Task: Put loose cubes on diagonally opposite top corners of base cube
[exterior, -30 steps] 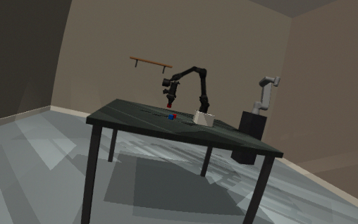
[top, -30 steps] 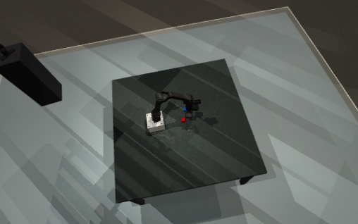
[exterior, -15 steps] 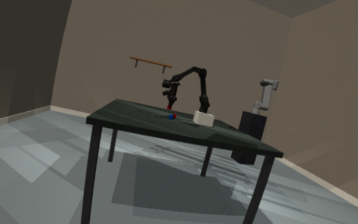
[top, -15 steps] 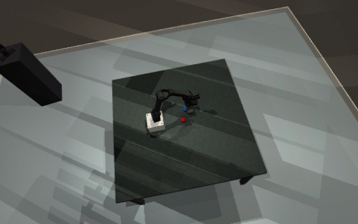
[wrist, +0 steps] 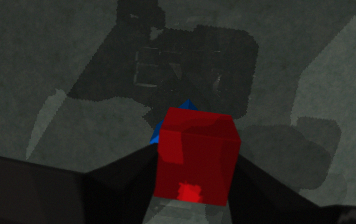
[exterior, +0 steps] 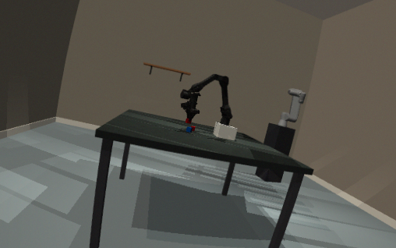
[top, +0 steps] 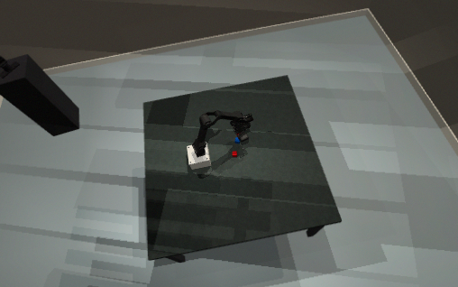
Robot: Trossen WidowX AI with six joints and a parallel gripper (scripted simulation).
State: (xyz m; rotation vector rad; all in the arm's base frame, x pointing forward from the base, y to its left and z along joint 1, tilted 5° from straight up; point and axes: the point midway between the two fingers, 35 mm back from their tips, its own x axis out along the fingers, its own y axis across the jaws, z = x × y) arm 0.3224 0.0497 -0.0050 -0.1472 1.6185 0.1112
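My gripper (top: 242,135) (exterior: 189,118) (wrist: 195,157) is shut on a red cube (exterior: 188,121) (wrist: 197,155), held above the table. The blue cube (top: 237,140) (exterior: 189,129) (wrist: 156,135) is on the table below; in the wrist view it is mostly hidden behind the held cube, with a corner and part of its left side showing. In the exterior view there is a clear space between the held cube and the blue cube. Another red cube (top: 234,154) (exterior: 193,128) lies on the table, apart from the blue one in the top view.
The arm's white base block (top: 199,158) (exterior: 225,131) stands on the dark table (top: 243,203) (exterior: 156,139), beside the cubes. A black pedestal (top: 42,97) (exterior: 278,142) with a grey arm (exterior: 295,107) stands away from the table. A rail (exterior: 167,69) is on the wall.
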